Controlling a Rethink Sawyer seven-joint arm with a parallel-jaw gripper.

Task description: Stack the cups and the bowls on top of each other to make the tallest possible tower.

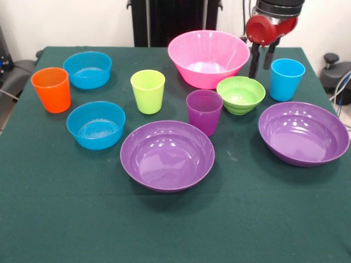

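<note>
All the cups and bowls stand apart on the green table (66,219); nothing is stacked, so no tower shows. The orange cup (51,89) is at the left, the lime green cup (148,91) mid-table, the purple cup (204,111) right of it, the light blue cup (287,79) at the far right. The big pink bowl (208,57) sits at the back. Two blue bowls (87,69) (96,125) lie on the left, the small green bowl (241,94) beside the purple cup, and two wide purple bowls (167,155) (303,133) in front. My gripper (262,61) hangs open and empty between the pink bowl and the light blue cup.
The table's front strip holds nothing. A dark pedestal stands behind the table's far edge, and cables hang off the right side.
</note>
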